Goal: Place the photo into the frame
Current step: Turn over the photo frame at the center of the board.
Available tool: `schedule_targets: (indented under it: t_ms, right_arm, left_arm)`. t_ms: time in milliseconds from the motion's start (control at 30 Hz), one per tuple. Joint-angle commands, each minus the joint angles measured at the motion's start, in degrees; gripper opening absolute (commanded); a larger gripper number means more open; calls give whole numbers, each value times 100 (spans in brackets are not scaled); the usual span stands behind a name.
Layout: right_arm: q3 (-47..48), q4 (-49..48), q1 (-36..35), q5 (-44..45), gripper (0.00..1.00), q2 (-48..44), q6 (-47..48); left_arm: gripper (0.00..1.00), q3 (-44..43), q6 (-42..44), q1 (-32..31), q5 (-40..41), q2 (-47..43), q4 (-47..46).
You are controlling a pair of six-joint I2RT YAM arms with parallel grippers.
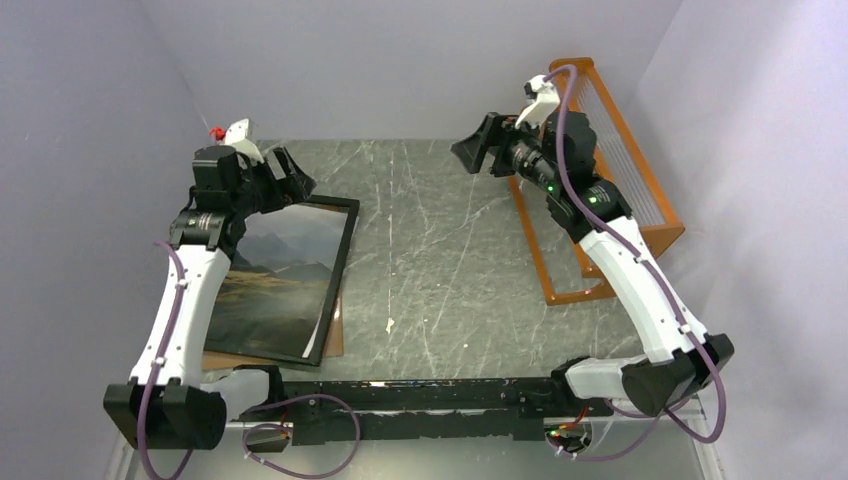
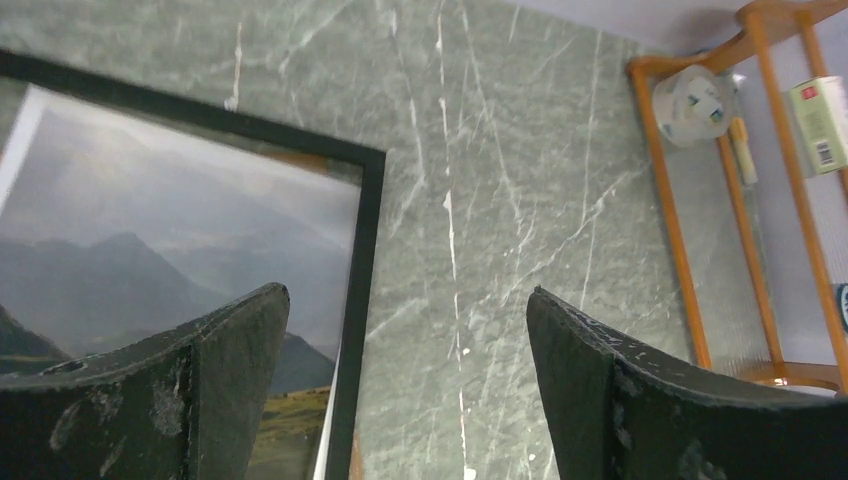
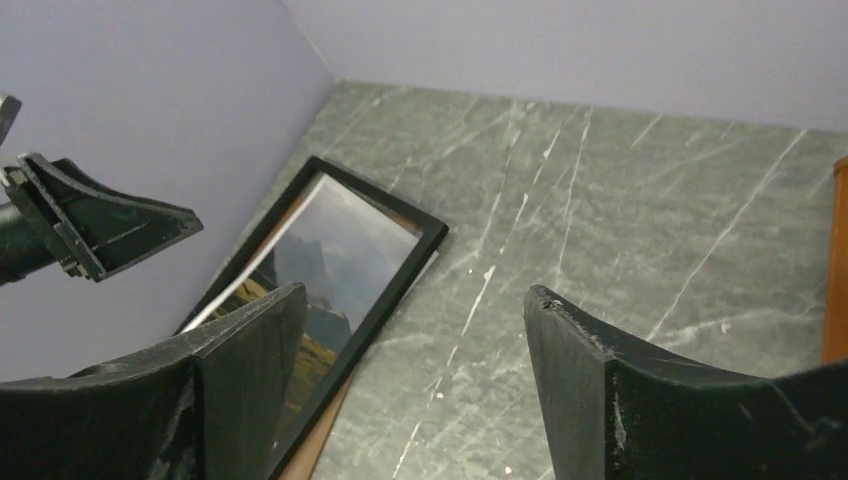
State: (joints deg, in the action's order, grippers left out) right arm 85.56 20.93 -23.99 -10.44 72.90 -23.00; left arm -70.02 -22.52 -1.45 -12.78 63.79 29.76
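2 grippers hang empty. The left gripper (image 1: 290,180) hovers with its fingers spread wide over the far end of the frame (image 1: 343,255), at the upper left of the overhead view. The right gripper (image 1: 478,145), equally spread, is raised at the upper right beside the orange rack (image 2: 666,200), well apart from the work. The frame lies flat, black side up, at the left of the table (image 1: 450,260), and the photo (image 1: 275,275) shows through its pane, mountains toward the far end. A brown backing board (image 1: 336,335) peeks out under the lower right edge. Lying flat probably keeps the stack steady, and the lifted right arm leaves the middle of the table open. From overhead the photo seems seated. The left wrist view adds a white margin along the print's left side. The right wrist view adds a brown strip inside the far edge, so the print may sit slightly askew. Only the left wrist view shows what the rack carries: a pale roll (image 2: 697,100) and a small box (image 2: 820,120). Only the right wrist view shows the left gripper clear above the frame, touching nothing.
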Motion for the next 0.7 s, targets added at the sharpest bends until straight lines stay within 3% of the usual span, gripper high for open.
schedule_targets:
  t_ms: [0,167,433,667]
  right_arm:
    - [-90,-166,-107,150,87,79,-79]
    - [-413,-267,-148,127,89,226,-263]
    - [-983,-253,-164,119,82,466,-571]
    - [-1600,-409,-163,-75,73,619,-987]
  left_arm:
    - [94,147,-302,16,-25,371,71]
    - [94,366,-433,-34,-161,1039,517]
    - [94,780,-319,-717,163,1833,629]
    - [81,687,-217,-1193,984,2731,988]
